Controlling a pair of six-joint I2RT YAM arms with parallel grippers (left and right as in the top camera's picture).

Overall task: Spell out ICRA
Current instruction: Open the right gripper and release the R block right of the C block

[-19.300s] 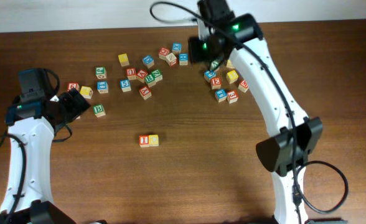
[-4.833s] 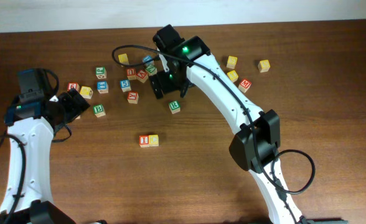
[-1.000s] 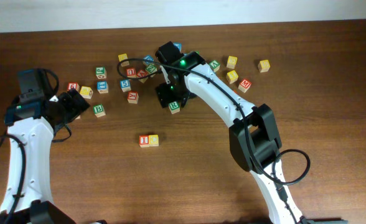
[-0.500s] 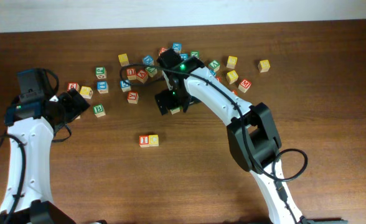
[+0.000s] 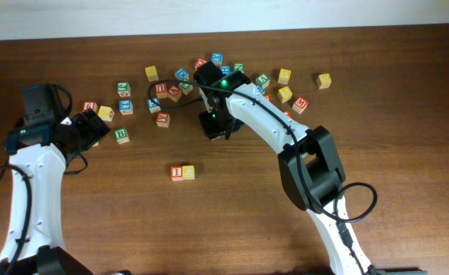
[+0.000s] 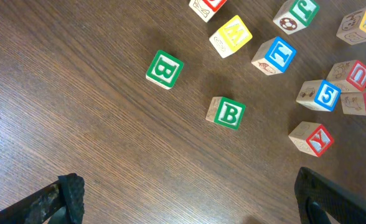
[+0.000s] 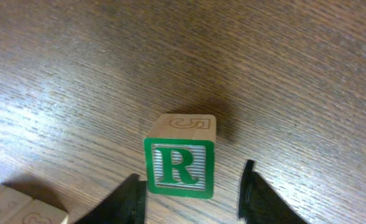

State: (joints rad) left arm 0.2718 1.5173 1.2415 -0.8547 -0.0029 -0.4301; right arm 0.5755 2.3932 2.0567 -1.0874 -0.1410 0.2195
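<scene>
Right wrist — one R cube (image 7: 180,163)

Overhead: fixed high above the table (image 5: 209,221), tilted steeply down, far off, both arms in frame. Left wrist: well up, tilted down past the left gripper (image 6: 192,200), fingers at the bottom corners. The green B cube (image 6: 226,113) ahead of it also shows overhead. Right wrist: very low and close, R cube (image 7: 178,163) between the right gripper (image 7: 192,196) fingers. Overhead shares that patch, mostly covered by the gripper.
</scene>
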